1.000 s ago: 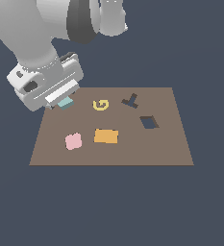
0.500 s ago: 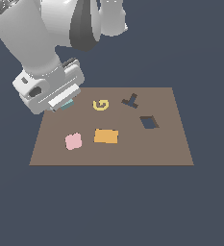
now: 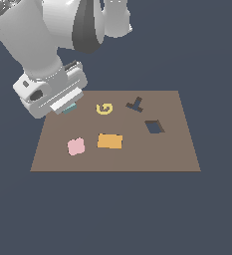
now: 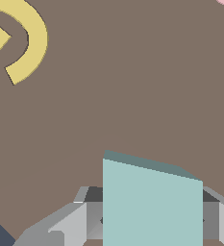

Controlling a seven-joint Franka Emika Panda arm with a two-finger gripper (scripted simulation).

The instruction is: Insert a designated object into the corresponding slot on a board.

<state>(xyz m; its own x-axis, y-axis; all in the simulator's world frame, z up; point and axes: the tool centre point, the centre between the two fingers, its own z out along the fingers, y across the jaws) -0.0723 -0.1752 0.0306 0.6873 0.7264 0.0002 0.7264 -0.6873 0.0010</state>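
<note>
— Exterior view first: what takes up the most room?

— My arm, white and grey, leaning in from the exterior view's left. Under it lies the board, a flat brown panel.

— And your claw?

— My gripper hangs over the board's far corner on the exterior view's left, clenched on the teal block. In the wrist view a grey finger sits at each side of the block, tight against it. From outside only a sliver of teal shows beneath my hand.

— Where is the slot?

— The dark diamond slot is well apart from the block, toward the exterior view's right side of the board, with the dark T-shaped cutout just beyond it.

— Smaller pieces?

— An orange rectangle near the middle, a pink rounded square beside it, and a yellow G-shaped piece near my gripper; it also shows in the wrist view
</note>
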